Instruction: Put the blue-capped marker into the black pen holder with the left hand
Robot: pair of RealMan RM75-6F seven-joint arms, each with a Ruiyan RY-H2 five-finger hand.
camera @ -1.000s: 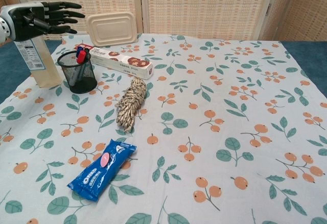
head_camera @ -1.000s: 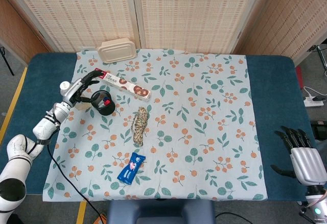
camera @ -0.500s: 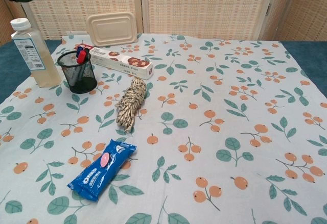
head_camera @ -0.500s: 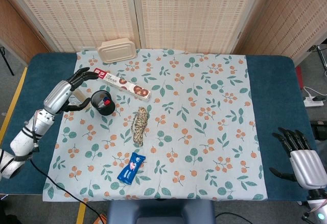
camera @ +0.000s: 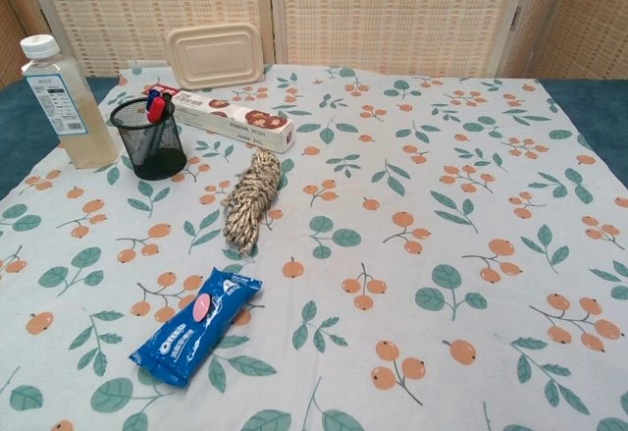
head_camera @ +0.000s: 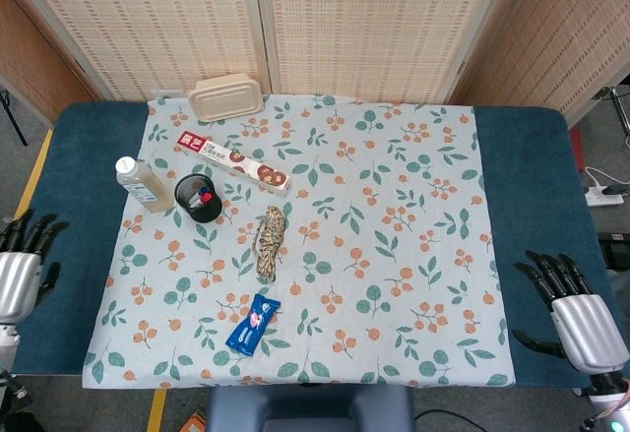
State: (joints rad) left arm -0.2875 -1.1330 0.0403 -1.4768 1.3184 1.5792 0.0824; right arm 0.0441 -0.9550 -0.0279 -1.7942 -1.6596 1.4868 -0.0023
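The black mesh pen holder (head_camera: 198, 199) (camera: 149, 138) stands at the left of the flowered cloth. A blue-capped marker (head_camera: 201, 195) (camera: 149, 100) and a red-capped one (camera: 157, 107) stand inside it. My left hand (head_camera: 18, 267) hangs empty with fingers spread at the far left edge of the head view, well away from the holder. Down at the lower right corner, over the blue table edge, my right hand (head_camera: 576, 306) is also empty with fingers apart. Neither hand shows in the chest view.
A clear bottle (head_camera: 143, 182) (camera: 65, 102) stands just left of the holder. A long snack box (head_camera: 233, 160) (camera: 233, 121) lies behind it, a beige lidded container (head_camera: 225, 95) further back. A rope bundle (head_camera: 268, 242) and a blue cookie pack (head_camera: 253, 322) lie toward the front.
My left hand has drawn back from beside the holder and bottle, down to the table's left edge, and left the chest view. The right hand barely moved.
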